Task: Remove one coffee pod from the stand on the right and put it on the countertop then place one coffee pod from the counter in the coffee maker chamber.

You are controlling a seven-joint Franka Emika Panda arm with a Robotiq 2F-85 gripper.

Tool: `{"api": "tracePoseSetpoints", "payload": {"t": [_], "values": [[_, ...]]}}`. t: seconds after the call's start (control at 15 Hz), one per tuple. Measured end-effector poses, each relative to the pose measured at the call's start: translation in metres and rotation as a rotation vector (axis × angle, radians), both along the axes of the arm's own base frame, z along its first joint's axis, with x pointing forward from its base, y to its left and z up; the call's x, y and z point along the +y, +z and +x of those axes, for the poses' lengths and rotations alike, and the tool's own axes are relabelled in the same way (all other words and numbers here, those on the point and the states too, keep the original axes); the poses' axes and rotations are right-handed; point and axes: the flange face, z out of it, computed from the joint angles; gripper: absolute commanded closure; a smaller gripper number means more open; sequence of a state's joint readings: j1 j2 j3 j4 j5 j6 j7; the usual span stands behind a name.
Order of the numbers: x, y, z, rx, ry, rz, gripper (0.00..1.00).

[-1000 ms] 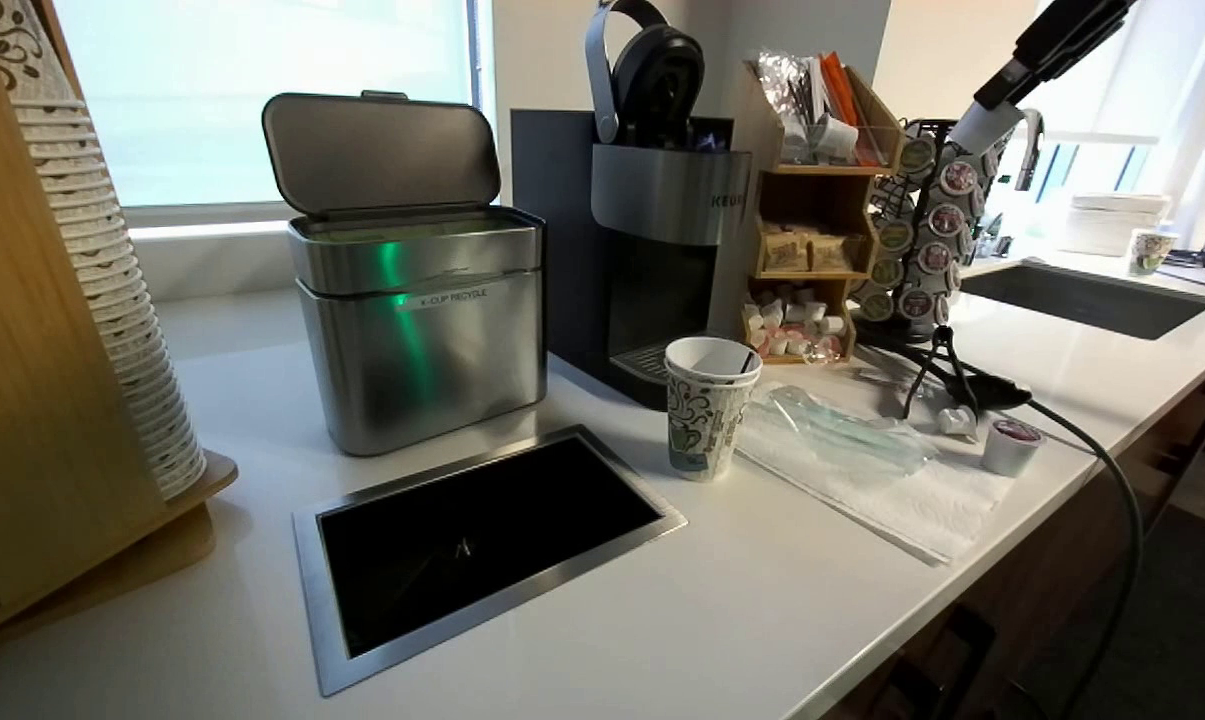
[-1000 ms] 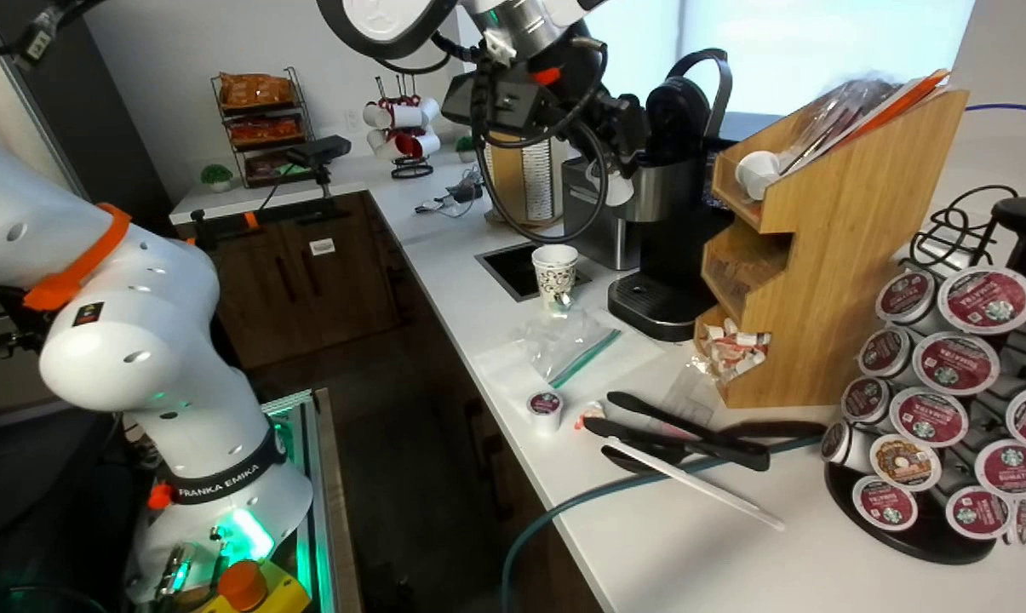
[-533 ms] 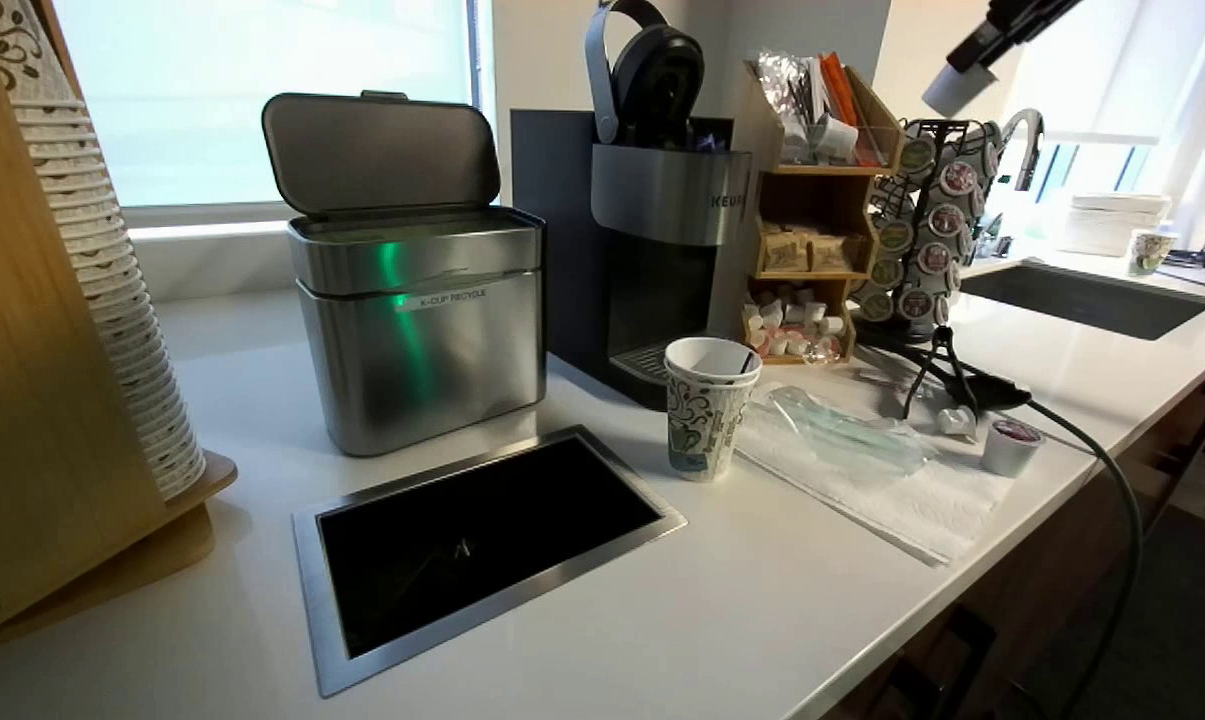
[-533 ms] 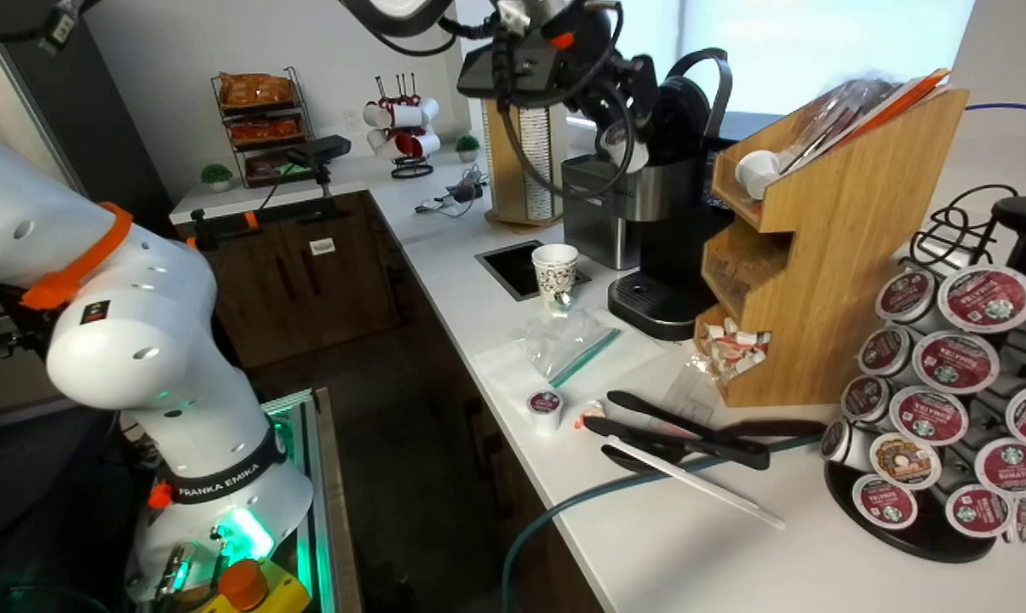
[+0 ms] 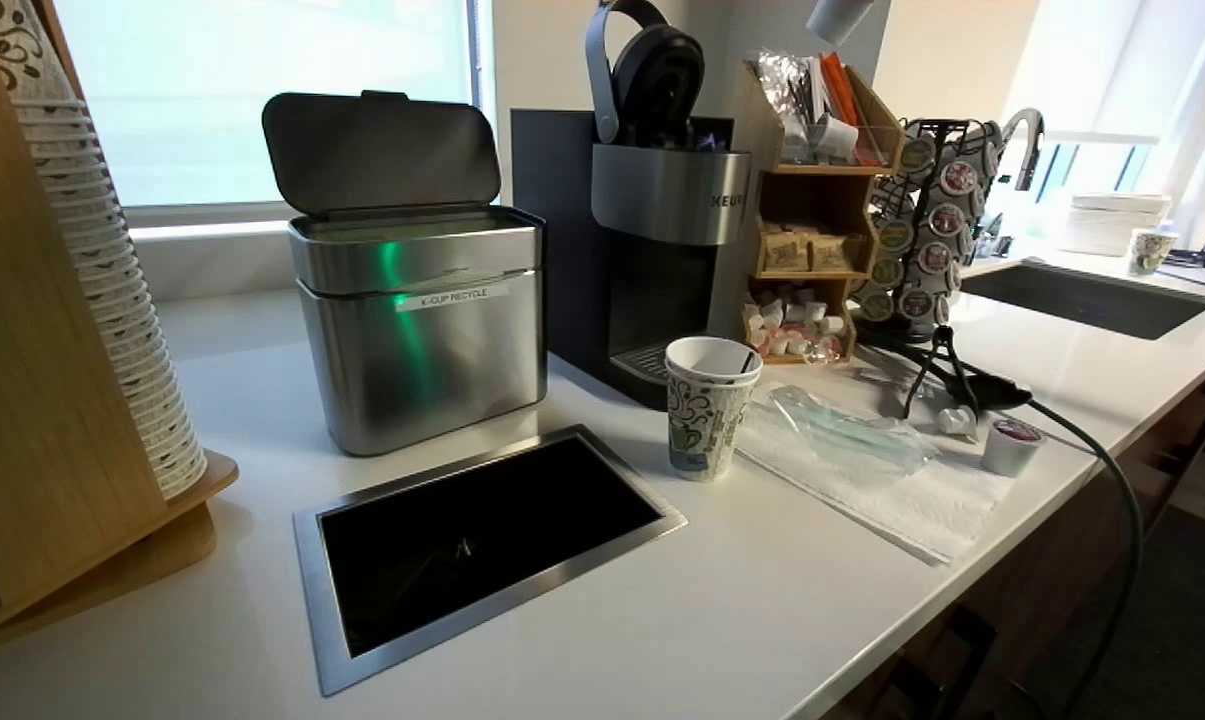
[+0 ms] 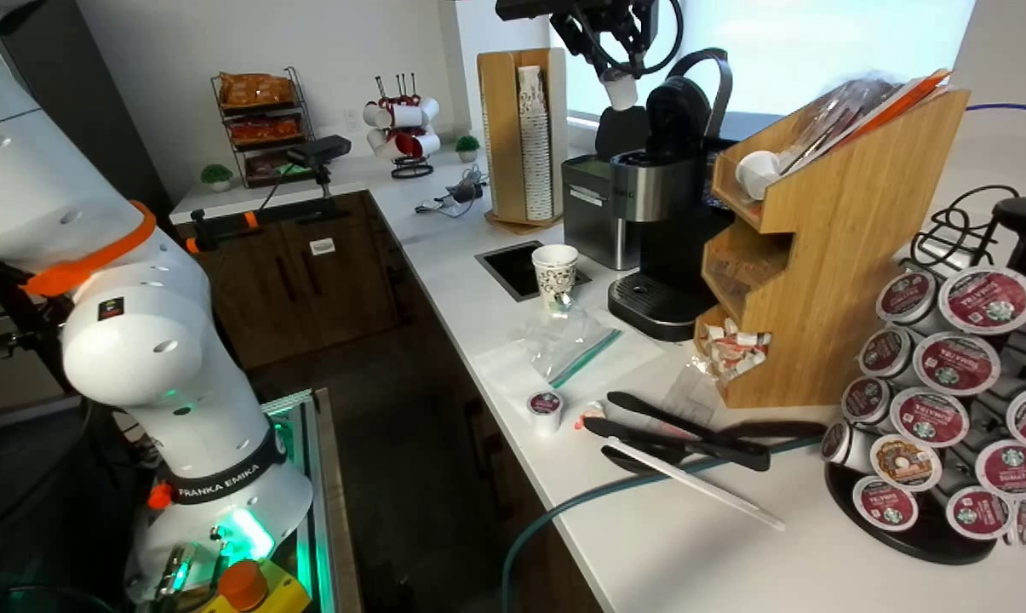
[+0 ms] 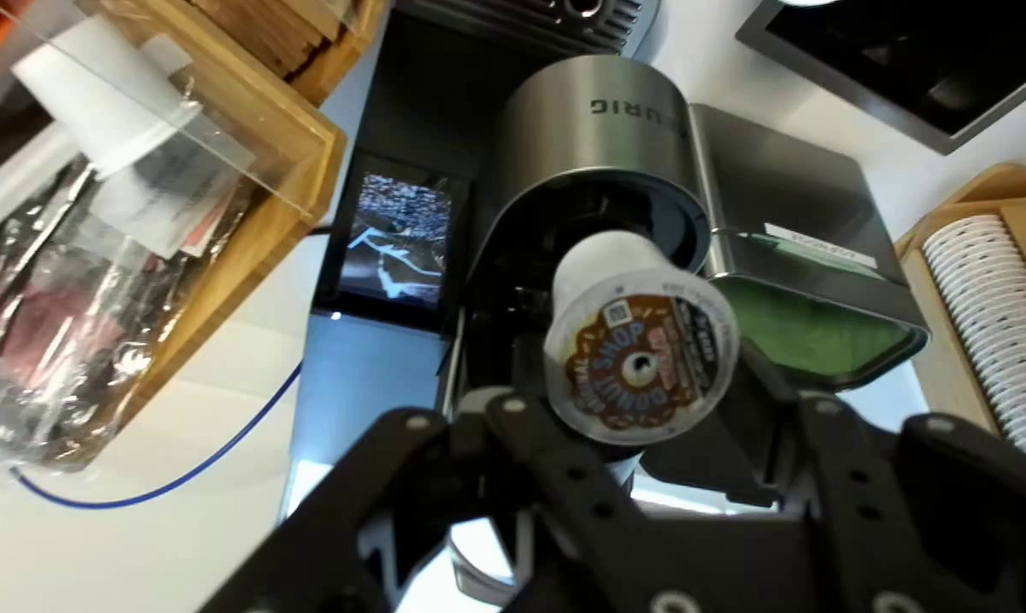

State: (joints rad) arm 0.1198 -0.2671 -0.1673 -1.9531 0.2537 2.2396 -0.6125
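My gripper [image 7: 643, 379] is clamped on one coffee pod [image 7: 640, 358], near one coffee maker [image 6: 659, 194]; a second pod [image 6: 545, 412] (label up, I see) stands on the counter [image 6: 717, 570].

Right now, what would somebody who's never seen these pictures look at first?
Probably the coffee pod with the brown donut label, pinched in the gripper, with the open coffee maker behind it in the wrist view. Next, at the right edge of an exterior view, the stand crowded with mostly red-lidded pods. Then the green light, lower left there.
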Motion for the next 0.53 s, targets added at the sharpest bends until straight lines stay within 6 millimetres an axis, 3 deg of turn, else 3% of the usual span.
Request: {"api": "tracePoseSetpoints", "payload": {"t": [0.13,0.2,0.4,0.53], "values": [[0.005,-0.003,0.012,0.026,0.011,-0.001,0.47],[0.005,-0.003,0.016,0.028,0.010,-0.002,0.72],[0.004,-0.004,0.018,0.031,-0.001,-0.001,0.72],[0.015,-0.006,0.021,0.046,-0.061,0.023,0.72]]}}
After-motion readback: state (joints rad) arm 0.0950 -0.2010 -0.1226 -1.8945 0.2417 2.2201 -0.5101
